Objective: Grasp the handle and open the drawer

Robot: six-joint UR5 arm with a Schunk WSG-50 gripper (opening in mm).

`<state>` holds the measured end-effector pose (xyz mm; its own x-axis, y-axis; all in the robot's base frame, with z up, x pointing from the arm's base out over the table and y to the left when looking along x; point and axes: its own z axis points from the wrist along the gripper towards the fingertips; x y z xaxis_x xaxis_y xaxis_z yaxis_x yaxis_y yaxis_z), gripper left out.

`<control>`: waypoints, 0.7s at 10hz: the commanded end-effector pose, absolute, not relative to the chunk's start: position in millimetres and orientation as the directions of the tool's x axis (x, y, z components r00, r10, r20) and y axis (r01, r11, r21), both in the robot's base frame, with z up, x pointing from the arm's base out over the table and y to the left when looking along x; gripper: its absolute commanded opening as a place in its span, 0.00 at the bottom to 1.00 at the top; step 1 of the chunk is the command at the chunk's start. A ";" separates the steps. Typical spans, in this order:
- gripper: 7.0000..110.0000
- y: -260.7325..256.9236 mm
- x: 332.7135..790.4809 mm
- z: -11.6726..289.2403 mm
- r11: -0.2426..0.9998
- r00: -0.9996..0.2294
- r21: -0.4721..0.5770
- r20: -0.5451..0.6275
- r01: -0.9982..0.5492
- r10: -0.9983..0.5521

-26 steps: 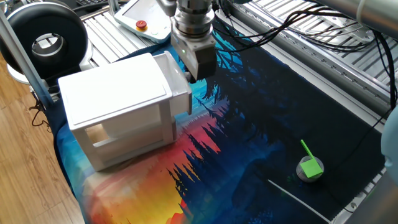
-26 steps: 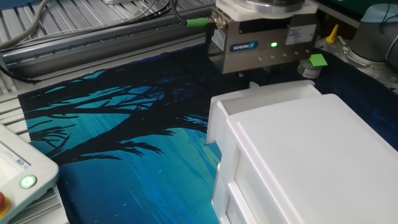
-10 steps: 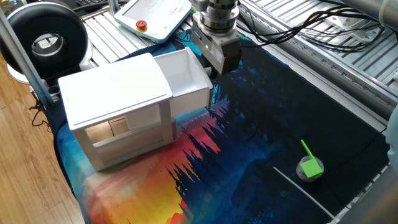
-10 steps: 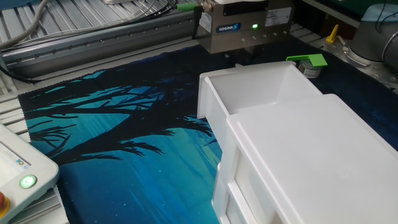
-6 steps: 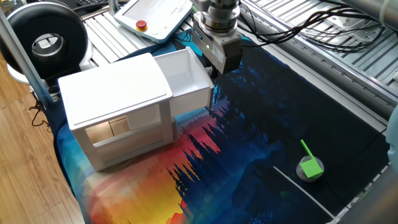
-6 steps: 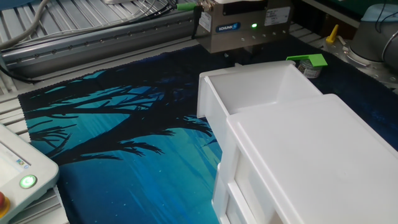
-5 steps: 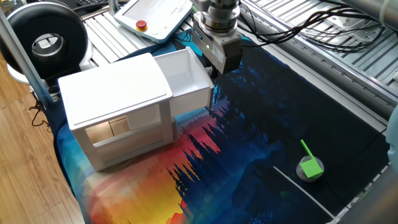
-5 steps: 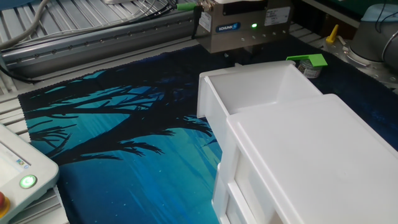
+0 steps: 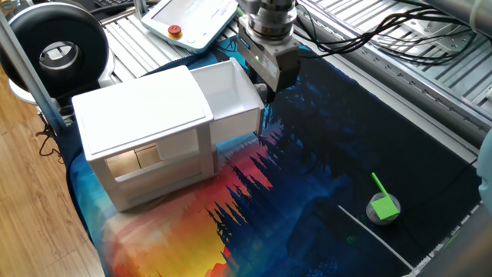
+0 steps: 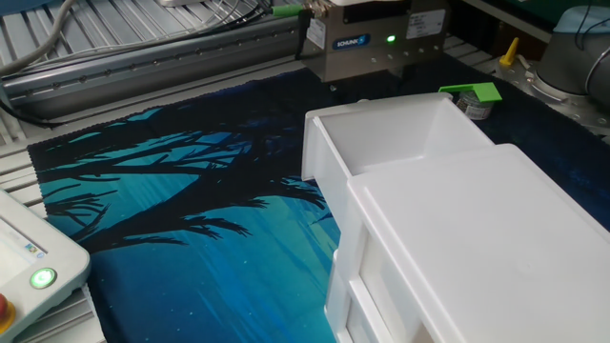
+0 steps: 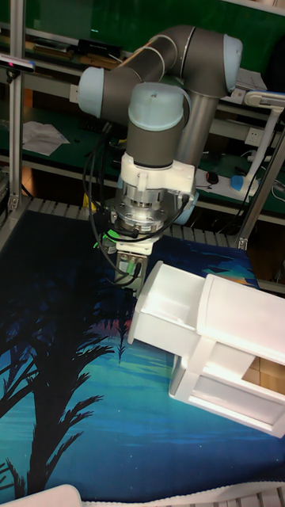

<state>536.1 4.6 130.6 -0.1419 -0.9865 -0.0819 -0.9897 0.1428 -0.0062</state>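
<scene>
The white drawer (image 9: 231,91) stands pulled out of the white cabinet (image 9: 142,115), and its tray (image 10: 400,129) holds nothing. My gripper (image 9: 265,90) hangs right at the drawer front, on the side away from the cabinet. In the tall fixed view its fingers (image 11: 127,271) point down beside the front panel of the drawer (image 11: 170,305). They look slightly spread, with a small gap to the panel. Part of the handle shows at the drawer front, by the gripper's fingers.
A green block on a grey disc (image 9: 383,206) lies far right on the printed cloth and also shows behind the drawer (image 10: 474,93). A thin white rod (image 9: 369,240) lies near it. A teach pendant (image 9: 192,19) and a black round device (image 9: 58,50) sit past the cloth's edge.
The drawer has slid well out of the cabinet as the gripper moved away from it. In the last half second the drawer stays still and the fingers part a little.
</scene>
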 end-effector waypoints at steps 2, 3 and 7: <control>0.57 3.3 533.7 142.3 0.147 -0.146 -0.010 -0.075 -0.989 -0.986; 0.57 2.0 532.8 148.6 0.152 -0.150 -0.010 -0.069 -0.988 -0.986; 0.57 0.2 524.5 173.9 0.165 -0.164 -0.011 -0.057 -0.986 -0.985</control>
<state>529.0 -0.6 157.1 -0.1533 -0.9867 -0.0540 -0.9880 0.1540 -0.0099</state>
